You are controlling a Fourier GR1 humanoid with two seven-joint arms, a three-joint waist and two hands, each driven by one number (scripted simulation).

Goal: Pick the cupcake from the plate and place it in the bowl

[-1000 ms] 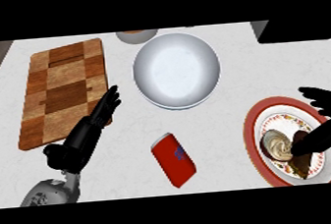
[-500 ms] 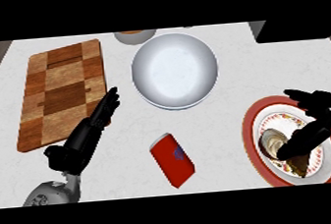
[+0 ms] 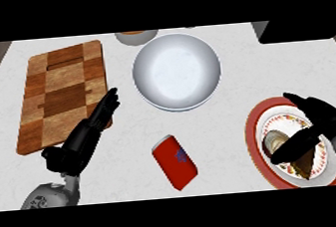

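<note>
cupcake point(image 3: 278, 142) sits on red-rimmed plate point(image 3: 259, 128) at 4 o'clock of the view, mostly hidden under right hand point(image 3: 314, 130), which comes in from 3 o'clock; fingers open and stretched out above the plate (thumb side toward 9), not yet around it, not lifted. Right hand is far nearer than left hand point(image 3: 84, 137), resting open by cutting board point(image 3: 59, 94). Bowl point(image 3: 176, 71) lies toward 11 o'clock from cupcake, well apart; red can point(image 3: 175, 162) between hands

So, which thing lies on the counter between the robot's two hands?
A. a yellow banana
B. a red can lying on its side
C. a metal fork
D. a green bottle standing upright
B: a red can lies on its side on the white counter, between the left hand and the right hand at the plate.
</note>
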